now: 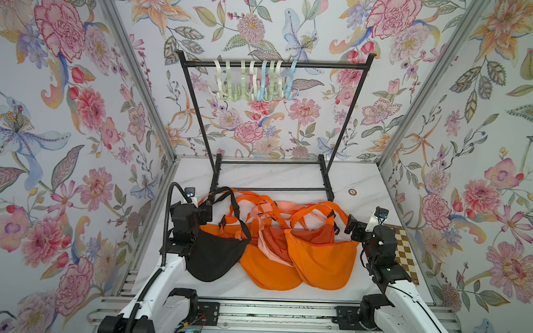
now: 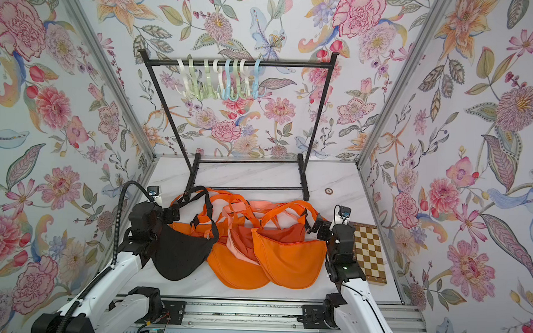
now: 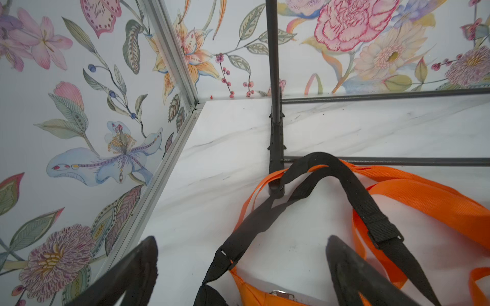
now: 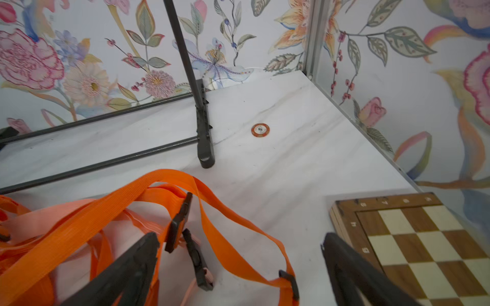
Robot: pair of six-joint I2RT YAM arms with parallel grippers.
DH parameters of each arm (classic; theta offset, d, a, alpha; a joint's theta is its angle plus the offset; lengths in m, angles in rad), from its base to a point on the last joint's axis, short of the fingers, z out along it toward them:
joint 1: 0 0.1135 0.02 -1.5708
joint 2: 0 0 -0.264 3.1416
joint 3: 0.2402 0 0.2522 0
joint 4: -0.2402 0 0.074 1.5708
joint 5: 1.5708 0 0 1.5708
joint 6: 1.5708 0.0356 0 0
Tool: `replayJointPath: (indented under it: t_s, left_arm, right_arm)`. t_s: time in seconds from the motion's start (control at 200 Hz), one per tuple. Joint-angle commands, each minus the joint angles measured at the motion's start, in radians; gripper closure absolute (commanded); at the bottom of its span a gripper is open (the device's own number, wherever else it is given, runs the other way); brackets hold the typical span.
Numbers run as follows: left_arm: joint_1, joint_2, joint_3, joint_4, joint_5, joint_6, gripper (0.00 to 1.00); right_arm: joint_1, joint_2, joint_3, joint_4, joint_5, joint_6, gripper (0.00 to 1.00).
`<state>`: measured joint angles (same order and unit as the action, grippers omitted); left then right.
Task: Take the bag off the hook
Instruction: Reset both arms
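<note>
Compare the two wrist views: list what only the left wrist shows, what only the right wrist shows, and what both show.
Left wrist only: a black strap arching over the orange straps, and the open left tool. Right wrist only: a round chip lying on the marble table, a chessboard and the open right tool. Both: orange straps, a foot of the black rack and the marble table.
</note>
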<state>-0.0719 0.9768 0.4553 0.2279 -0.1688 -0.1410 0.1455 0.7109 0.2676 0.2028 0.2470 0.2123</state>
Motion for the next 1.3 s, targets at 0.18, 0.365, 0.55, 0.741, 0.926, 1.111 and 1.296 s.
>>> replayJointPath:
  t_s: [0.18, 0.365, 0.55, 0.741, 0.926, 1.111, 1.296]
  left_arm:
    - [0.009, 0.304, 0.029, 0.360, -0.031, 0.045, 0.01]
    - [0.010, 0.533, 0.131, 0.446, 0.007, 0.082, 0.00]
    - [0.018, 0.654, 0.131, 0.537, -0.004, 0.107, 0.01]
    - [0.021, 0.595, -0.013, 0.717, -0.021, 0.103, 0.00]
    - [-0.022, 0.568, -0.368, 1.371, -0.109, 0.124, 0.01]
    - [-0.122, 0.647, -0.438, 1.563, -0.127, 0.253, 0.00]
    - [-0.095, 0.647, -0.393, 1.494, -0.058, 0.243, 0.01]
  right_arm:
    - [-0.088, 0.279, -0.015, 0.421, 0.101, -0.103, 0.01]
    - [-0.180, 0.549, 0.029, 0.615, 0.026, -0.091, 0.01]
    - [-0.150, 0.772, 0.197, 0.506, 0.046, -0.106, 0.01]
    - [-0.048, 0.808, 0.149, 0.671, 0.133, -0.221, 0.01]
    - [-0.015, 0.769, -0.054, 1.012, 0.120, -0.265, 0.01]
    - [0.026, 0.845, -0.212, 1.383, 0.094, -0.324, 0.01]
    - [0.026, 0.901, -0.187, 1.387, 0.034, -0.349, 0.01]
